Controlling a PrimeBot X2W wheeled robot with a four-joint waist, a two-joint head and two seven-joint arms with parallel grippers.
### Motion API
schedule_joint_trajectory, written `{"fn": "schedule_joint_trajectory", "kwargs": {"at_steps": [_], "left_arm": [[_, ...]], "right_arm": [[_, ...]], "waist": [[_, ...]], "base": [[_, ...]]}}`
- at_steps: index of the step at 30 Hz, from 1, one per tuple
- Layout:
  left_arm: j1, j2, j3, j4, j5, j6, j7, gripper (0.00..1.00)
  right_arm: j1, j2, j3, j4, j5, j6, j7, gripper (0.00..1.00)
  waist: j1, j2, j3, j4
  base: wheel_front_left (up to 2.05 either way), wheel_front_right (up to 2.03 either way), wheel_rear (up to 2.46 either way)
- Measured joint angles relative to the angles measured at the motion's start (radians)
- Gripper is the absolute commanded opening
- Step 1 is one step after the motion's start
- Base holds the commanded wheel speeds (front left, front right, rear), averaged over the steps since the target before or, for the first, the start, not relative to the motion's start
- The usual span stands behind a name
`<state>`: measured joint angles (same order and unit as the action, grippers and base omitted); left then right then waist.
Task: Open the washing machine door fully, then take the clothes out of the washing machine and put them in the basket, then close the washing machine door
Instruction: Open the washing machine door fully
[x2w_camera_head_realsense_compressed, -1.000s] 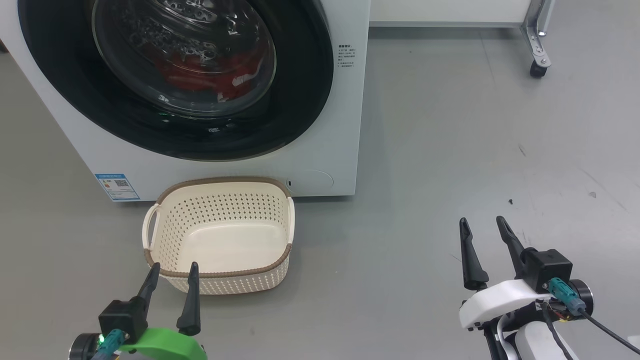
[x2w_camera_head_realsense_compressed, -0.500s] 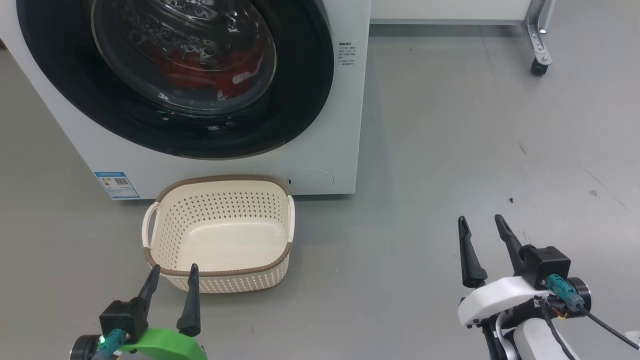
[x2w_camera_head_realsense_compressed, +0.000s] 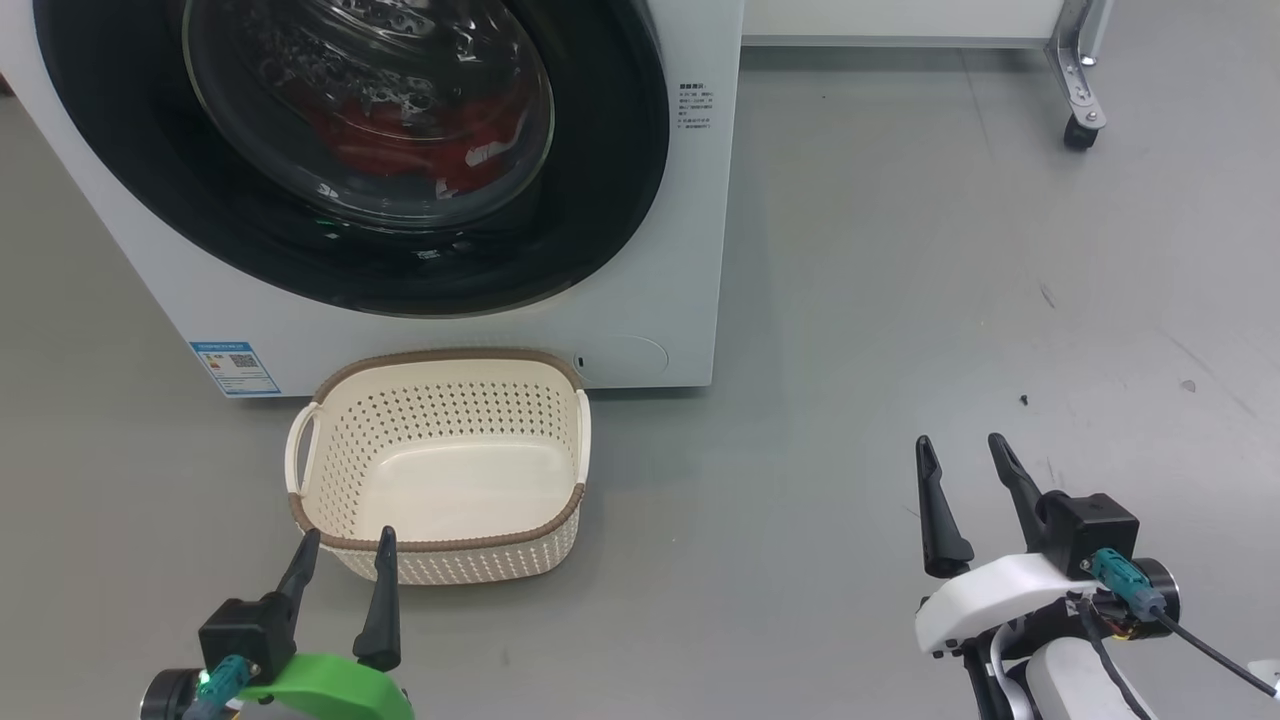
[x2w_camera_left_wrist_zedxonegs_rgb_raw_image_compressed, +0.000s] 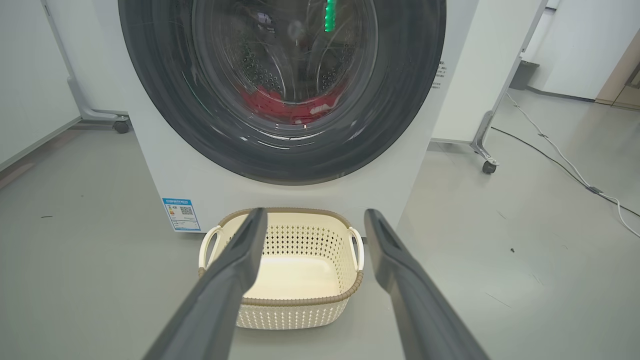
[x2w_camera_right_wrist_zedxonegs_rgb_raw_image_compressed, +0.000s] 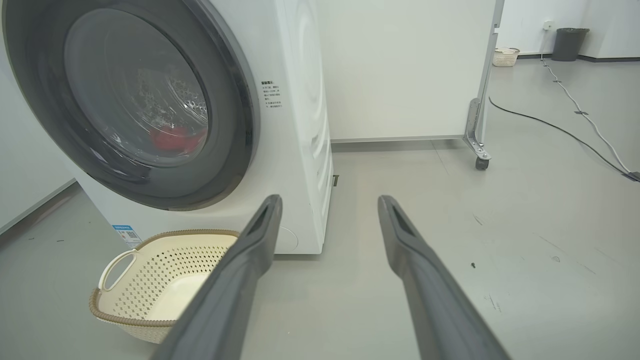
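Observation:
The white washing machine (x2w_camera_head_realsense_compressed: 660, 300) stands at the upper left of the head view with its round black-rimmed door (x2w_camera_head_realsense_compressed: 600, 200) closed flat against the front. Red clothes (x2w_camera_head_realsense_compressed: 400, 145) show through the glass, low in the drum. The cream basket (x2w_camera_head_realsense_compressed: 560, 520) sits empty on the floor just in front of the machine. My left gripper (x2w_camera_head_realsense_compressed: 350, 540) is open, its tips at the basket's near rim. My right gripper (x2w_camera_head_realsense_compressed: 960, 445) is open over bare floor, well right of the machine. In the left wrist view the door (x2w_camera_left_wrist_zedxonegs_rgb_raw_image_compressed: 410, 100), clothes (x2w_camera_left_wrist_zedxonegs_rgb_raw_image_compressed: 270, 106) and basket (x2w_camera_left_wrist_zedxonegs_rgb_raw_image_compressed: 300, 302) lie straight ahead.
A white panel on a castor (x2w_camera_head_realsense_compressed: 1076, 132) stands behind the machine at the right. Cables (x2w_camera_right_wrist_zedxonegs_rgb_raw_image_compressed: 575, 135) run across the grey floor far right. A small blue label (x2w_camera_head_realsense_compressed: 233, 369) marks the machine's lower left corner.
The head view has shifted very slightly; both grippers stay open in the same places, and the door, the clothes and the basket have not moved.

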<state>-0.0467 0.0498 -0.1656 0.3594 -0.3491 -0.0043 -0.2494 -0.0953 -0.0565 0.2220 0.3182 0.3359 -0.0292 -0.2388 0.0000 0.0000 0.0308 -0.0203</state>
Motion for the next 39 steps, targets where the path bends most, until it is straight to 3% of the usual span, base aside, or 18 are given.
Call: {"fn": "schedule_joint_trajectory", "kwargs": {"at_steps": [16,18,20,21,30,39], "left_arm": [[-0.011,-0.002,-0.002,0.004,0.0,0.0,0.0,1.0],[-0.016,-0.003,-0.006,0.003,0.0,0.0,0.0,1.0],[-0.023,-0.003,-0.006,-0.002,0.0,0.0,0.0,1.0],[-0.027,-0.003,-0.006,-0.005,0.0,0.0,0.0,1.0],[-0.076,-0.005,-0.025,-0.033,0.0,-0.004,0.0,1.0],[-0.156,-0.008,-0.045,-0.057,0.0,-0.027,-0.002,1.0]], "right_arm": [[-0.012,0.001,-0.004,-0.004,0.025,0.0,-0.002,1.0],[-0.02,0.0,-0.009,-0.008,0.025,0.0,-0.002,0.79],[-0.028,0.001,-0.015,-0.021,0.034,0.001,-0.002,0.15],[-0.034,0.0,-0.018,-0.028,0.039,0.002,-0.002,0.0],[-0.135,0.002,-0.065,-0.092,0.156,0.035,0.001,0.0],[-0.321,0.0,-0.12,-0.134,0.231,0.038,0.076,0.0]], "waist": [[0.0,0.0,0.025,0.013],[0.0,0.0,0.035,0.017],[0.0,0.0,0.046,0.022],[0.0,0.0,0.053,0.025],[0.0,0.0,0.139,0.05],[0.0001,0.0,0.253,0.087]], "base": [[0.0,0.0,0.0],[0.0,0.0,0.0],[0.0,0.0,0.0],[0.0,0.0,0.0],[0.0,0.0,0.0],[0.0,0.0,0.0]]}}
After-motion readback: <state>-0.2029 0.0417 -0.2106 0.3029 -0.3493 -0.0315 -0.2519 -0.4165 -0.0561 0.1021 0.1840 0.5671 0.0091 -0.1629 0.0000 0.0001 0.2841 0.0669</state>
